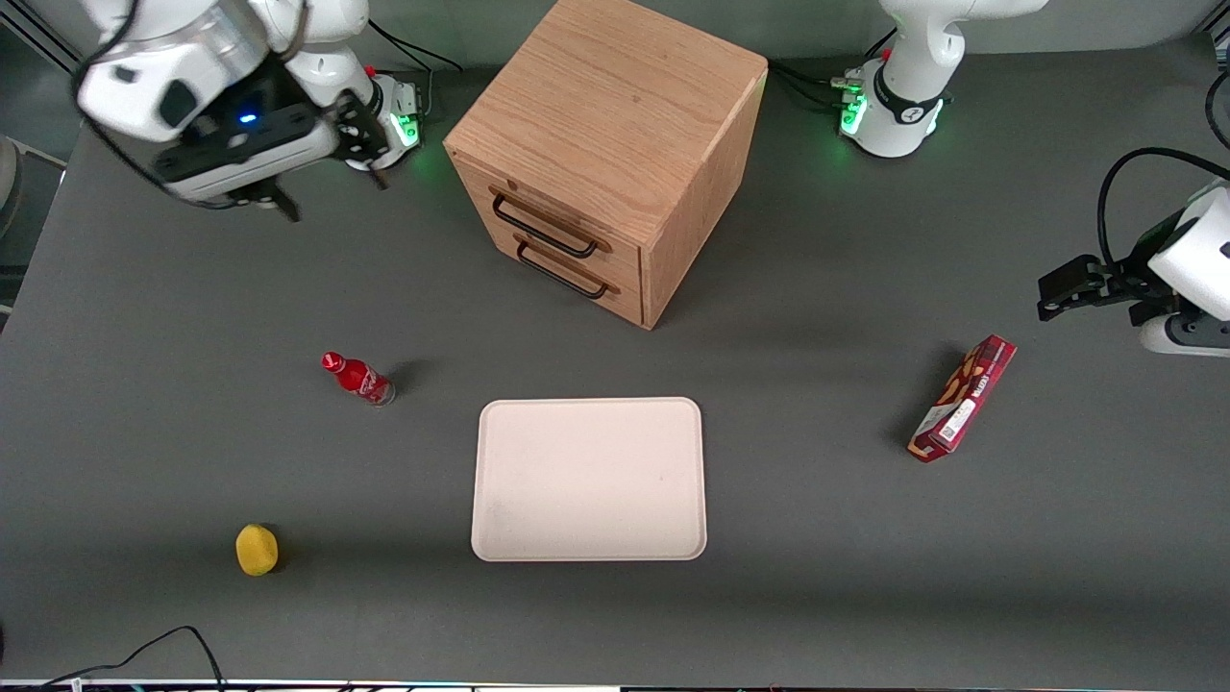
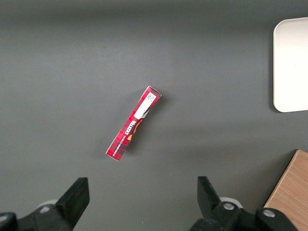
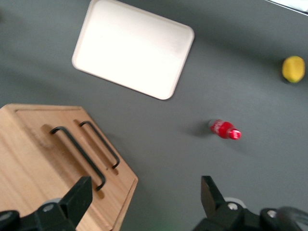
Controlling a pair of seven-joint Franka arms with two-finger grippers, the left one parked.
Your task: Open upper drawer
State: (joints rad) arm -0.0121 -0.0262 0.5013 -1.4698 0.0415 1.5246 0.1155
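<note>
- Grey worktop [image 1: 817, 384] carrying an oak cabinet [image 1: 615, 106].
- Upper drawer [image 1: 548, 223]: closed, topmost in the cabinet front, bar handle [image 3: 79, 156] horizontal.
- End effector [image 3: 147, 202]: open, empty, raised toward the working arm's end, drawer front well apart.

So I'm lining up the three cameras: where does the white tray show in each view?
Front view: white tray lies flat, nearer the camera than the oak cabinet; the gripper hovers open, high over the working arm's end.
Left wrist view: only the tray's edge shows.
Right wrist view: whole tray.
Shared landmark: the cabinet.
</note>
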